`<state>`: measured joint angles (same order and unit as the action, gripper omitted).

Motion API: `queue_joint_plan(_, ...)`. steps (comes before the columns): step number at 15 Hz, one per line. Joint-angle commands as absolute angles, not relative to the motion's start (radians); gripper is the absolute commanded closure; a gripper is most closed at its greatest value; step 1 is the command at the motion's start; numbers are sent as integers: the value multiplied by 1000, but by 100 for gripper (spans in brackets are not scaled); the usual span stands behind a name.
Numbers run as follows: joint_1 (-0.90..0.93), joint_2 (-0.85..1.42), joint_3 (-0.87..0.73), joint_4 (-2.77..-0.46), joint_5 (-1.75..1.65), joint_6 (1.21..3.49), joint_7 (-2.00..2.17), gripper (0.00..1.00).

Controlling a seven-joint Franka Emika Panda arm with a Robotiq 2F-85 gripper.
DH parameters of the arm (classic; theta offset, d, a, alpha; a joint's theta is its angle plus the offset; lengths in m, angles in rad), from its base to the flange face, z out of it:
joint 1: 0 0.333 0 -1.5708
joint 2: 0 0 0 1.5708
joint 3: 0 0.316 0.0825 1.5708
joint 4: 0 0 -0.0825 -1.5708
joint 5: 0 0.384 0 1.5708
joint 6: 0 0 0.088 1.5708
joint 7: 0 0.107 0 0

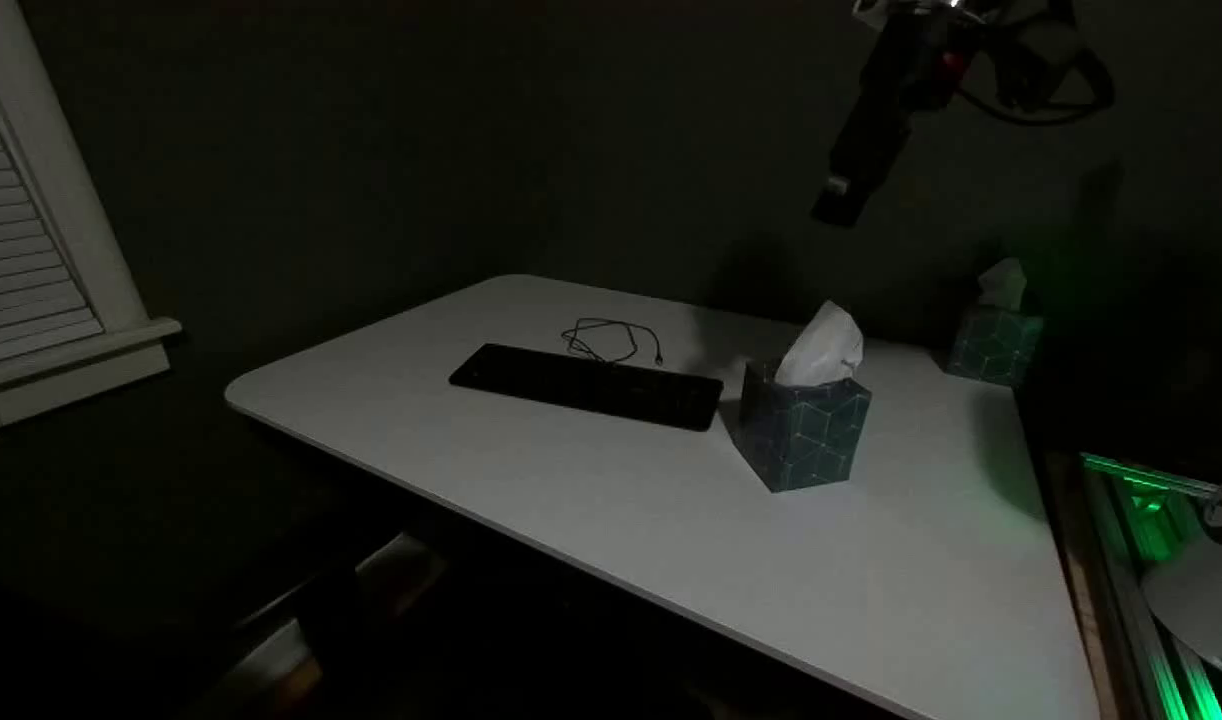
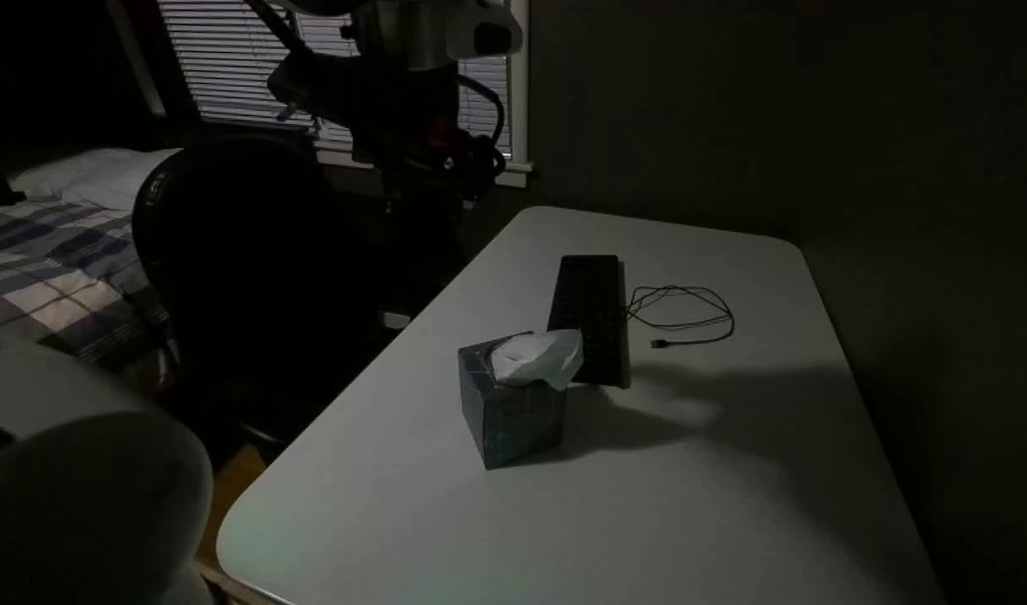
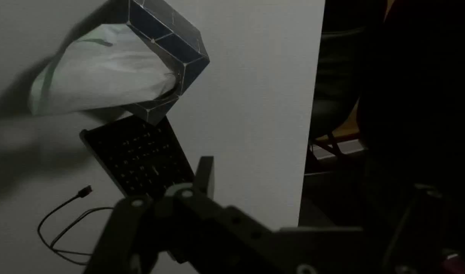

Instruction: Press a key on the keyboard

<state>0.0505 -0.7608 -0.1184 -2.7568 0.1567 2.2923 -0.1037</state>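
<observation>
The keyboard (image 1: 586, 388) is long, thin and black and lies flat on the white table. It also shows in an exterior view (image 2: 587, 294), partly behind the tissue box, and in the wrist view (image 3: 141, 156), where the box and a finger cover parts of it. Its thin cable lies loosely coiled, with the plug (image 3: 85, 191) free. My gripper (image 1: 839, 205) hangs high above the table, well apart from the keyboard. In the wrist view the gripper (image 3: 308, 171) looks open with nothing between the fingers; the far finger is mostly lost in the dark.
A dark teal tissue box (image 1: 806, 430) with white tissue stands close to one end of the keyboard. A second similar box (image 1: 996, 345) stands at the table's back right. A dark chair (image 2: 244, 277) stands beside the table (image 2: 732, 521). The room is dim.
</observation>
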Motion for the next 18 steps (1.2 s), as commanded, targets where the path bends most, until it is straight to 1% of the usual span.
queue_joint_plan(1, 44, -759, -112, -2758, 163, 2290, -108, 0)
queue_joint_plan(7, 44, -754, -112, -2760, 163, 2290, -108, 0)
queue_joint_plan(12, 11, -536, -33, -2641, 140, 2462, 19, 0)
queue_joint_plan(17, -22, -262, 39, -2474, 78, 2499, 140, 0)
queue_joint_plan(18, -30, -206, 49, -2437, 53, 2493, 164, 25)
